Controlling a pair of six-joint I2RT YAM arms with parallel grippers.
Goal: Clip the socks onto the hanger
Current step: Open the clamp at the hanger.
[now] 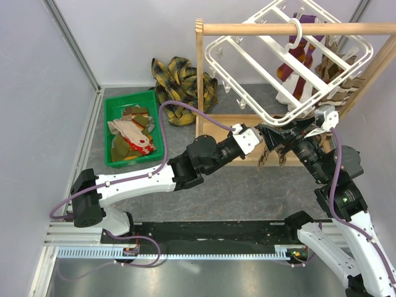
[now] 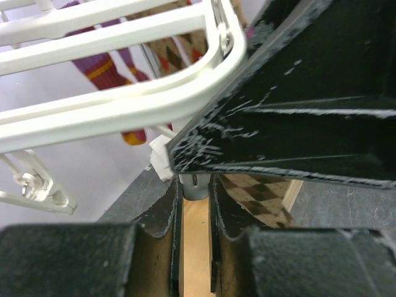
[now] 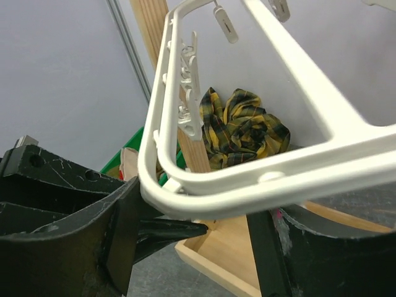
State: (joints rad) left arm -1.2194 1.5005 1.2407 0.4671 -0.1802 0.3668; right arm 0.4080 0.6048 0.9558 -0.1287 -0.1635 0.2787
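Hanger (image 3: 322,164) hangs tilted from the wooden rod (image 1: 260,28), and its low corner sits where your two arms meet.

Your right gripper (image 3: 226,226) is spread wide, with the corner rim lying across its jaws. I cannot tell whether it touches.

Your left gripper (image 2: 195,185) is narrowed to a slit with a small grey piece at the tips. I cannot tell whether anything is gripped. An argyle sock (image 2: 260,192) shows just past its right finger.

The right gripper's black body crowds the left wrist view. Dangling clips (image 3: 189,93) line the rim beside the rack post (image 3: 185,142).

Striped socks (image 1: 297,59) hang clipped. Loose socks (image 1: 130,133) lie in the green bin (image 1: 127,99), and the plaid cloth (image 1: 179,77) lies behind it.
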